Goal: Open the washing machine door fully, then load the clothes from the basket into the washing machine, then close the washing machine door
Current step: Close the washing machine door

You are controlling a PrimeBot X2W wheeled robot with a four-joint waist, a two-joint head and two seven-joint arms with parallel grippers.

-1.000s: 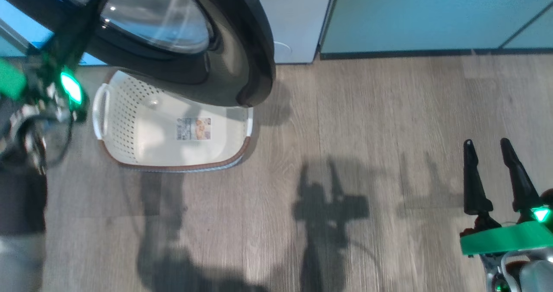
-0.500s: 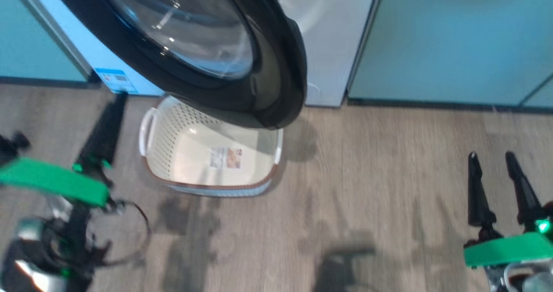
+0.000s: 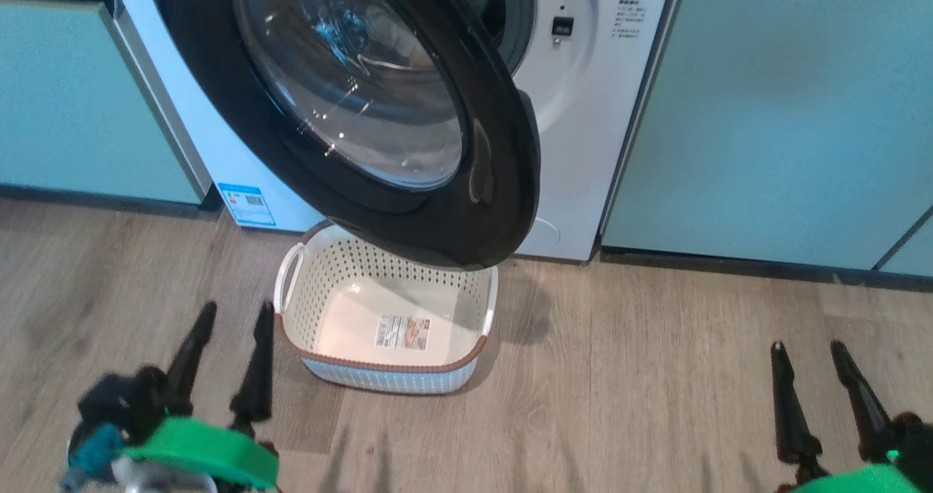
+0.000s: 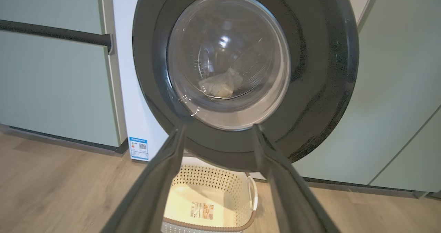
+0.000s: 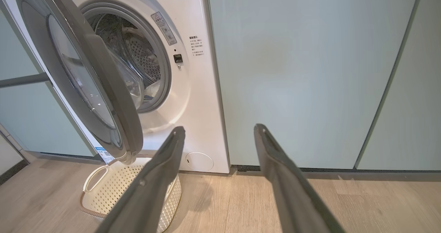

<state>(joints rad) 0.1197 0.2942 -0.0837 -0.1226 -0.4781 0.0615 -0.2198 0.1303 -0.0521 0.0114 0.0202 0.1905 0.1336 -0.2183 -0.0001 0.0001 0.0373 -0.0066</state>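
Through washing machine door (image 4: 320, 71), left wrist view: clothes (image 4: 220, 84); left fingers (image 3: 256, 369), right fingers (image 3: 786, 405) spread, empty.

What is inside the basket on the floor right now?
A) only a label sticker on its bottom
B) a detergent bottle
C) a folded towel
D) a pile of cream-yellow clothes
A: the basket has a bare bottom with just the label sticker on it, while the clothes show through the glass of the washing machine door.
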